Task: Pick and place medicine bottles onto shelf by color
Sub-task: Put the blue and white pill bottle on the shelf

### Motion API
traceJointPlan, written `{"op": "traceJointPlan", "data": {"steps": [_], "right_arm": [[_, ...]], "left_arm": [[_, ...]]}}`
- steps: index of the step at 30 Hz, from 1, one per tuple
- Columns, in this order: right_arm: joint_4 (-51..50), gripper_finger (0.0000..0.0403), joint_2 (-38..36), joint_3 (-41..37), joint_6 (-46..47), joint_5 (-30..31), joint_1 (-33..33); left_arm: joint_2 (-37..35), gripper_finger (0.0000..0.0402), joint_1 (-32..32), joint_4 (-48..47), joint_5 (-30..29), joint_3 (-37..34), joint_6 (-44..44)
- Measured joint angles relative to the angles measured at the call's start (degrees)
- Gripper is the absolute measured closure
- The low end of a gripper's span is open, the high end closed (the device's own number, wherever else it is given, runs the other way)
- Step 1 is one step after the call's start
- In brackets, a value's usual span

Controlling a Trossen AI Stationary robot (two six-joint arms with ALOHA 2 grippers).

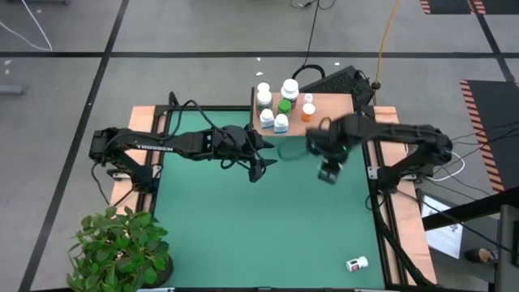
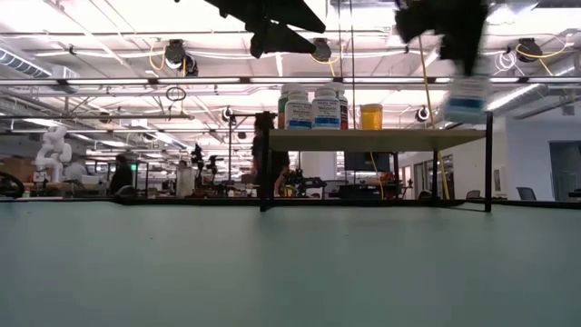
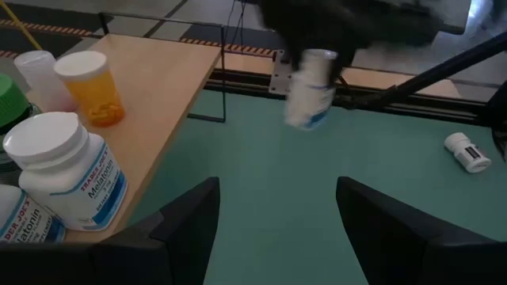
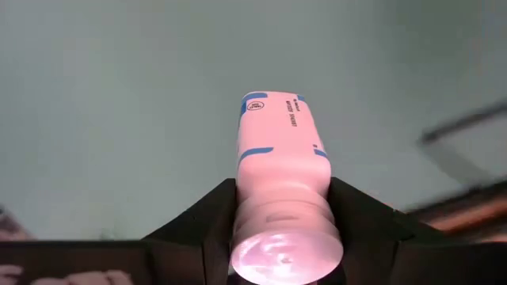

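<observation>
Right gripper [image 4: 281, 229] pinches white bottle [image 4: 279, 170], blue label, smooth plastic, held aloft just before shelf [image 1: 324, 109]. Left gripper [image 3: 273, 218] spread, empty, beside shelf. Shelf: flat wood, capped bottles clustered. Green matte table [image 1: 259, 235]; one bottle lying far from shelf [image 1: 357, 264].

white bottle [image 4: 281, 190] (blue label), green table [image 1: 259, 227]

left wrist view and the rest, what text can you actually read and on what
"Melatonin": white-capped bottle on the shelf.
"TRADER JOE'S" and "Melatonin", partly cut off: its neighbour bottle.
"TROSSEN": left arm, barely legible.
Blue-labelled bottle in the right gripper: print too small.
</observation>
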Motion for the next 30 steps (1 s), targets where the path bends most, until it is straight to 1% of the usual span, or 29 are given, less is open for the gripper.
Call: {"op": "traceJointPlan", "data": {"steps": [3, 7, 9, 11, 14, 18, 22, 26, 30], "right_arm": [[-0.5, 0.0235, 3.5, 6.0, -7.9, 3.3, -5.4], [-0.4, 0.0235, 6.8, 12.7, -17.2, 11.2, -10.9], [-0.3, 0.0234, 8.4, 15.0, -20.3, 12.8, -13.1], [0.0, 0.0233, 9.5, 16.3, -22.5, 12.3, -14.3], [2.2, 0.0232, 9.4, 16.8, -25.9, 11.5, -14.1], [4.1, 0.0232, 9.5, 16.8, -28.9, 6.0, -12.0], [8.4, 0.0231, 9.4, 16.8, -29.1, 1.4, -8.5], [13.8, 0.0230, 9.5, 16.8, -27.9, 0.1, -5.1], [16.4, 0.0230, 9.5, 16.8, -26.8, 0.2, -3.1]], "left_arm": [[0.0, 0.0147, 0.0, 0.0, 0.0, 0.0, -0.8], [0.0, 0.0147, 0.0, -0.1, 0.0, 0.0, -1.7], [0.0, 0.0147, 0.0, -0.1, 0.0, 0.0, -1.7], [0.0, 0.0147, 0.0, -0.1, 0.0, 0.0, -1.8], [0.0, 0.0147, 0.0, -0.1, 0.0, 0.0, -2.0], [0.0, 0.0147, 0.0, 0.2, 0.0, 0.0, -2.9], [0.0, 0.0146, 0.0, 3.0, 0.5, 0.0, -4.1], [0.0, 0.0144, 0.1, 6.0, 5.0, 0.0, -5.7], [0.0, 0.0119, 0.1, 5.8, 8.1, 0.0, -5.7]]}}
